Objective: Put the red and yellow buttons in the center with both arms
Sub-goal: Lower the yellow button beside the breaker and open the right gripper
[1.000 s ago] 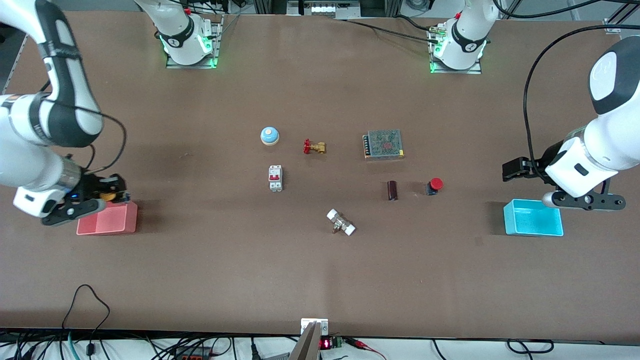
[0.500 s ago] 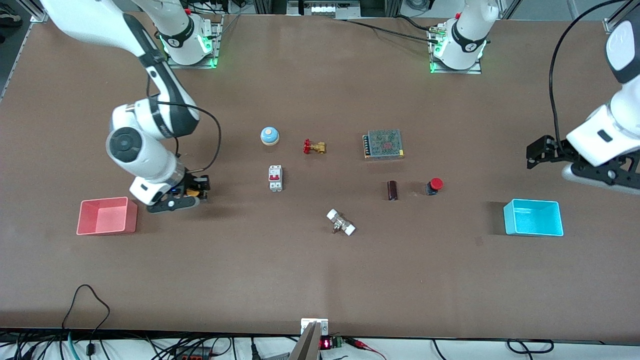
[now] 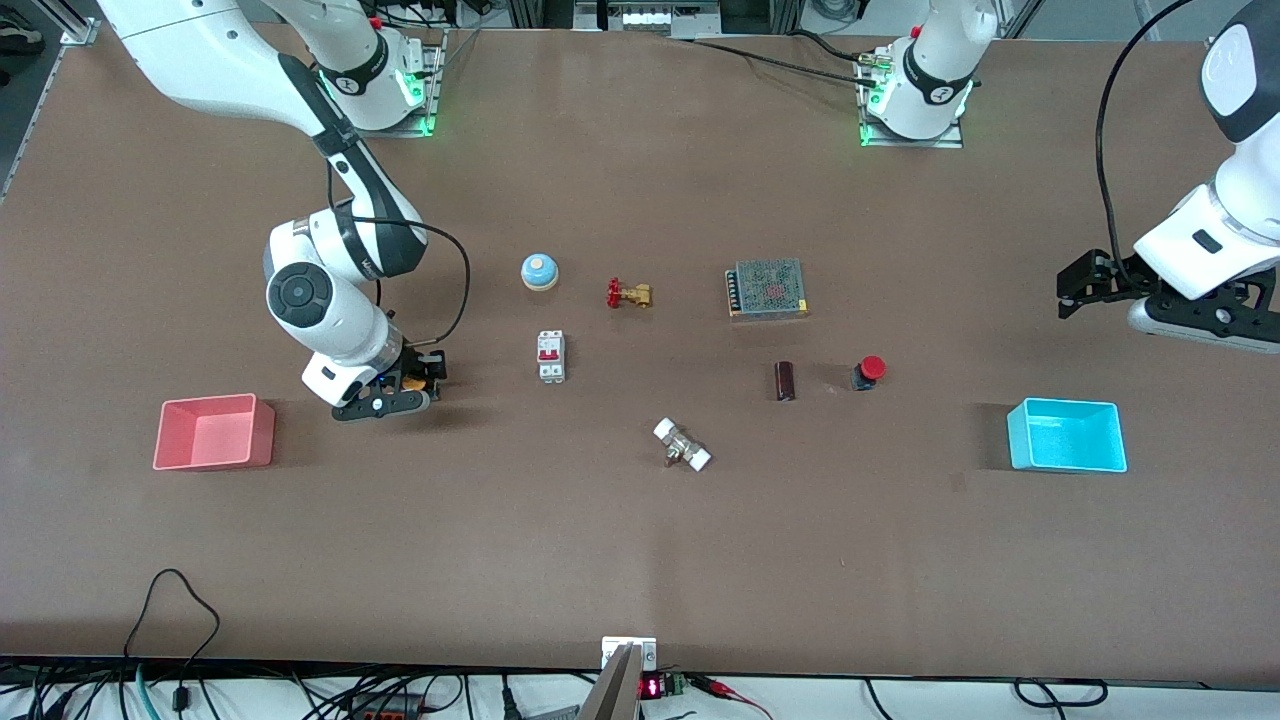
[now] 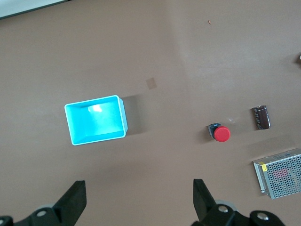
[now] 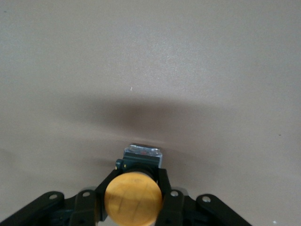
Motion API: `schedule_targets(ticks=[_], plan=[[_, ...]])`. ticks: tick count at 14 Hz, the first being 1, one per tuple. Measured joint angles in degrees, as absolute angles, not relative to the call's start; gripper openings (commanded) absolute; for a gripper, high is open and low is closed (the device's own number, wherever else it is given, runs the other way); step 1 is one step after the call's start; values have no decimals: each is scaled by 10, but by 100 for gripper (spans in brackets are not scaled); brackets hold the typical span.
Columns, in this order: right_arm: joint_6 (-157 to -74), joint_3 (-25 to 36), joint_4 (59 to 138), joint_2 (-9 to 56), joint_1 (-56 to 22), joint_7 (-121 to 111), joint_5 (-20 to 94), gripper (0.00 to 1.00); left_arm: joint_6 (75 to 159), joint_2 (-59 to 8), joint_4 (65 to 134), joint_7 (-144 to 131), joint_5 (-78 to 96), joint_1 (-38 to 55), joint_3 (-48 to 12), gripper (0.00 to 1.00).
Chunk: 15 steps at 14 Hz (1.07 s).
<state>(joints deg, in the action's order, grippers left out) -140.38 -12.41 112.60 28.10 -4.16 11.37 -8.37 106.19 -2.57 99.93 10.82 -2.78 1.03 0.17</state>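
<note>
My right gripper [image 3: 424, 373] is shut on the yellow button [image 3: 411, 385] and holds it low over the brown tabletop [image 3: 640, 540], between the pink bin and the breaker. In the right wrist view the yellow cap [image 5: 134, 197] sits between the fingers of the right gripper [image 5: 135, 181]. The red button [image 3: 868, 372] stands on the table beside a dark cylinder and also shows in the left wrist view [image 4: 220, 133]. My left gripper [image 3: 1073, 290] is open and empty, up in the air over the table by the cyan bin. Its fingers [image 4: 75, 200] stand wide apart around the left gripper's [image 4: 138, 200] middle.
A pink bin [image 3: 212, 432] stands at the right arm's end and a cyan bin [image 3: 1066, 435] [image 4: 96, 120] at the left arm's end. Mid-table lie a blue bell [image 3: 539, 271], a red-handled valve [image 3: 628, 294], a breaker [image 3: 550, 356], a mesh power supply [image 3: 767, 288], a dark cylinder [image 3: 785, 381] and a white-ended fitting [image 3: 682, 445].
My right gripper has carried the yellow button from over the pink bin toward the table's middle. My left gripper has moved away from the cyan bin. The red button has not moved.
</note>
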Motion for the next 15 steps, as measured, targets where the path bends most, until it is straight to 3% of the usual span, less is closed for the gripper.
schedule_targets(ticks=[8,11,12,13,15], plan=[[-1406,-124,1126,287,-42,114,-84,50,1062,-26,999,113,-28,11,2,100],[-1406,-123,1126,288,-42,114,-84,67,1063,-26,999,114,-28,11,2,100],[-1407,-123,1125,288,-42,114,-85,91,1063,-26,999,114,-28,11,2,100],[-1408,-123,1122,288,-42,114,-86,100,1063,-26,999,115,-28,11,2,100],[-1402,-123,1106,282,-42,114,-86,100,1063,-26,999,115,-28,11,2,100]])
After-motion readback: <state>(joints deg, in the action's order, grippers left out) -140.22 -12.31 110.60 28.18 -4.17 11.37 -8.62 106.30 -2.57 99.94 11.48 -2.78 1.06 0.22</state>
